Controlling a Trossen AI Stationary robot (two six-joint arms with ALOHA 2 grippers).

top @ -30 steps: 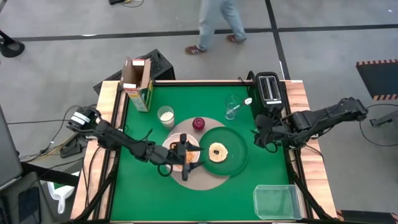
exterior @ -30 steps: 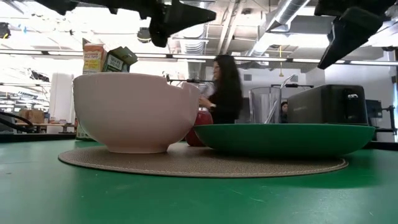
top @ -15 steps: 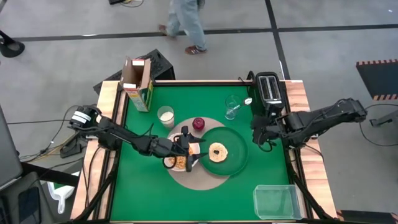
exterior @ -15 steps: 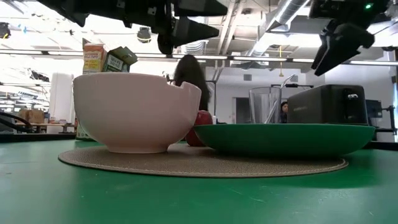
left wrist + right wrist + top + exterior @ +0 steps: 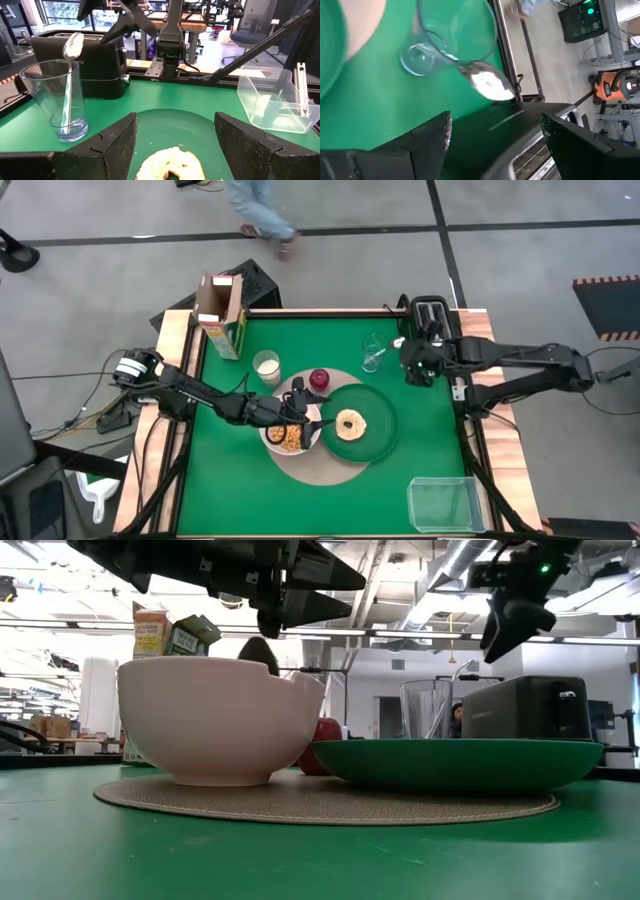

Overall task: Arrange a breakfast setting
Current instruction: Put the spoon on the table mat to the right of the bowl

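A white bowl point(image 5: 289, 436) with cereal and a dark-green plate point(image 5: 375, 430) stand on the round tan mat point(image 5: 325, 465). A bagel point(image 5: 350, 423) lies on the plate, and a red fruit point(image 5: 319, 379) sits at the mat's far edge. The spoon point(image 5: 72, 46) stands in a clear glass point(image 5: 373, 353). The cereal box point(image 5: 222, 315) stands at the far left. My left gripper point(image 5: 313, 418) is open above the bowl's right rim, pointing at the bagel point(image 5: 172, 162). My right gripper point(image 5: 408, 366) is open and empty between the glass point(image 5: 450, 40) and the toaster.
A black toaster point(image 5: 432, 320) stands at the far right corner. A clear plastic tub point(image 5: 445, 503) sits at the near right. A white cup point(image 5: 267, 366) stands left of the red fruit. A person point(image 5: 262, 210) walks on the floor beyond the table.
My left gripper has moved from the bowl's near side toward the far edge, still pointing right at the plate, uncovering the cereal. My right gripper has gone from beside the plate toward the far edge, up to the glass and toaster. The person has walked left.
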